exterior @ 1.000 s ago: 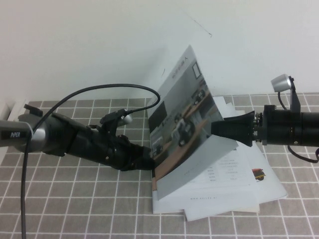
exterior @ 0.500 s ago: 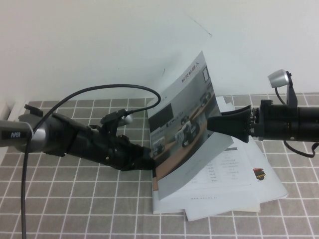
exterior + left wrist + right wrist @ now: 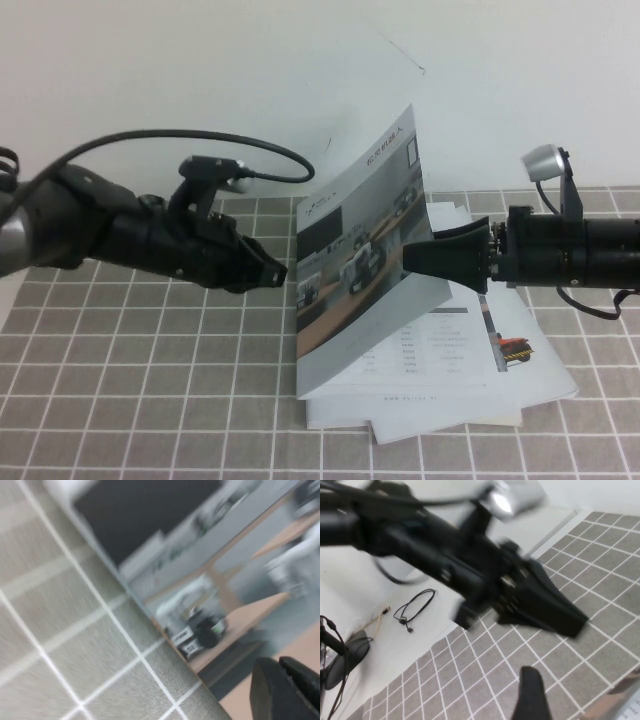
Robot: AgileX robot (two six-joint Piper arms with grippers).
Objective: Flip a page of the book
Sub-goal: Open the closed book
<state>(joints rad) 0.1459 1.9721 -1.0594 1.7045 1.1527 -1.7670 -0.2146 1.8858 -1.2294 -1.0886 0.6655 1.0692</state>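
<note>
Grey square tiles with pale grout lines cover the tabletop (image 3: 130,390), which ends at a plain white wall (image 3: 200,80) crossed by a thin dark crack. Near the middle lies the book (image 3: 400,375), a thin glossy brochure resting on a loose, fanned stack of white sheets (image 3: 535,385). Its cover, the page (image 3: 360,250), stands lifted and tilted, curving slightly, with the photo of small robots on wooden desks facing the left arm and a black title along its upper edge. Beneath it an inner page (image 3: 440,345) shows printed lines and a red mark.

Both arms are matte black. The left gripper (image 3: 272,272) hovers above the tiles just beside the lifted cover's lower left edge, not touching it; its tapered fingers look pressed together and hold nothing. A black cable (image 3: 270,160) loops over that arm. The right gripper (image 3: 412,258) reaches in from the right, its jaws spread wide with one wedge-shaped finger in front of the page and the other behind it, propping it without pinching.

Only the left wrist view shows the cover's print close up, blurred. Only the right wrist view shows the left gripper (image 3: 570,620) from the side, plus a white floor with a coiled cord (image 3: 415,605).
</note>
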